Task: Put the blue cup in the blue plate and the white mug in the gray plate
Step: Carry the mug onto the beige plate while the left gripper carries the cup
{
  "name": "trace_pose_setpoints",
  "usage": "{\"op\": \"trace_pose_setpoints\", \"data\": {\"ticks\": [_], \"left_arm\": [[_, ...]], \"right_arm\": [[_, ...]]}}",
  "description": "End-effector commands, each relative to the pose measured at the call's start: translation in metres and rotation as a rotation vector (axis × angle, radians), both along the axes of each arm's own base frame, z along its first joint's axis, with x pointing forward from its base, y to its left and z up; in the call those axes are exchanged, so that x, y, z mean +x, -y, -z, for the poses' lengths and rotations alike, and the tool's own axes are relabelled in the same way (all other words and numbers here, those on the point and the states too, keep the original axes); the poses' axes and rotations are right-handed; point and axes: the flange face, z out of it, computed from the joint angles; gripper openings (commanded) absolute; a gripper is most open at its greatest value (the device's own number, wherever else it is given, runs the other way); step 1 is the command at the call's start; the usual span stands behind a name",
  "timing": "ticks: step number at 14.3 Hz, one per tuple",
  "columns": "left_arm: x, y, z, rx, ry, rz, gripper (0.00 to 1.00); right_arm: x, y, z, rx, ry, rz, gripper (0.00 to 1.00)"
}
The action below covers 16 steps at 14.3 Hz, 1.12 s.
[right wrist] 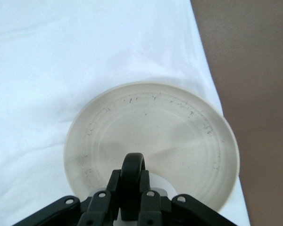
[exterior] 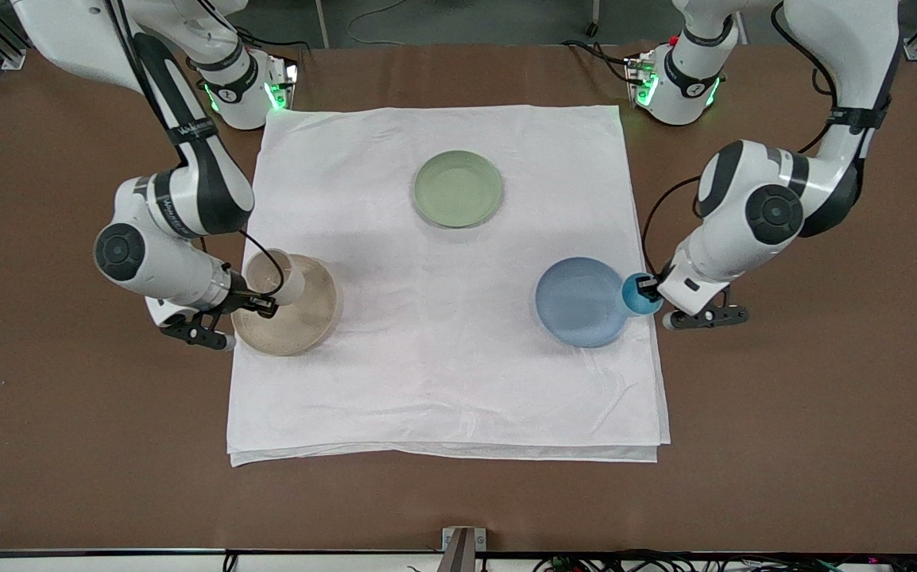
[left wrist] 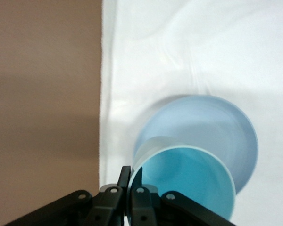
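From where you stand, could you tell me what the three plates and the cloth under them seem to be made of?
The blue plate and the green plate look like matte plastic or glazed ceramic: flat, even colour with no glare. The beige plate has dark speckles, suggesting stoneware-style glaze or speckled melamine. The white cloth is thin woven fabric, creased and folded at its edge.

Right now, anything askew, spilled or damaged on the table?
Nothing stands out. Left gripper holds the small light-blue cup over the pale-blue plate's edge; right gripper holds the cream-white mug by its handle over the beige speckled plate.
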Motion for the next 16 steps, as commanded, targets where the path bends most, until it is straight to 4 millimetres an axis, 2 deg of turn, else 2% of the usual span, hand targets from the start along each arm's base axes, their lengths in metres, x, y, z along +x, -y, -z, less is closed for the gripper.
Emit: {"op": "trace_pose_setpoints", "data": {"ticks": [1, 2, 3, 4, 5, 7, 8, 9, 10, 11, 12, 13, 14, 15, 16], "left_arm": [[0.001, 0.006, 0.032, -0.013, -0.025, 0.000, 0.01], [0.001, 0.008, 0.043, -0.017, -0.033, -0.003, 0.02], [-0.001, 0.014, 0.053, -0.019, -0.046, -0.010, 0.03], [-0.004, 0.022, 0.061, -0.022, -0.048, -0.017, 0.03], [-0.005, 0.028, 0.070, -0.027, -0.050, -0.030, 0.05], [-0.005, 0.030, 0.081, -0.036, -0.049, -0.031, 0.07], [-0.005, 0.031, 0.081, -0.037, -0.047, -0.032, 0.14], [-0.005, 0.031, 0.082, -0.037, -0.050, -0.038, 0.33], [-0.004, 0.031, 0.081, -0.036, -0.048, -0.050, 0.64], [-0.001, 0.027, 0.073, -0.037, -0.035, -0.059, 1.00], [0.004, 0.022, 0.049, -0.034, -0.001, -0.064, 1.00], [0.010, 0.019, 0.017, -0.032, 0.040, -0.073, 1.00], [0.020, 0.008, -0.020, -0.019, 0.056, -0.088, 1.00], [0.035, -0.009, -0.067, -0.006, 0.061, -0.109, 1.00], [0.049, -0.026, -0.107, 0.001, 0.058, -0.134, 1.00]], "right_arm": [[-0.007, 0.009, 0.010, -0.003, 0.019, 0.022, 0.03], [-0.005, 0.013, 0.016, -0.005, 0.016, 0.029, 0.13], [-0.001, 0.014, 0.018, -0.006, 0.017, 0.029, 0.37], [0.000, 0.014, 0.018, -0.006, 0.018, 0.031, 0.74], [0.001, 0.014, 0.016, -0.004, 0.025, 0.033, 1.00], [0.008, 0.012, 0.004, 0.000, 0.031, 0.027, 1.00], [0.013, 0.015, -0.011, 0.001, 0.020, 0.023, 1.00], [0.020, 0.017, -0.035, 0.002, -0.009, 0.008, 1.00], [0.029, 0.025, -0.067, 0.006, -0.049, -0.018, 1.00], [0.038, 0.032, -0.099, 0.012, -0.078, -0.054, 1.00], [0.046, 0.046, -0.131, -0.006, -0.094, -0.088, 1.00], [0.050, 0.062, -0.160, -0.043, -0.107, -0.129, 1.00], [0.052, 0.072, -0.180, -0.063, -0.113, -0.164, 1.00], [0.051, 0.087, -0.200, -0.059, -0.117, -0.192, 1.00], [0.049, 0.108, -0.218, -0.049, -0.113, -0.220, 1.00]]}}
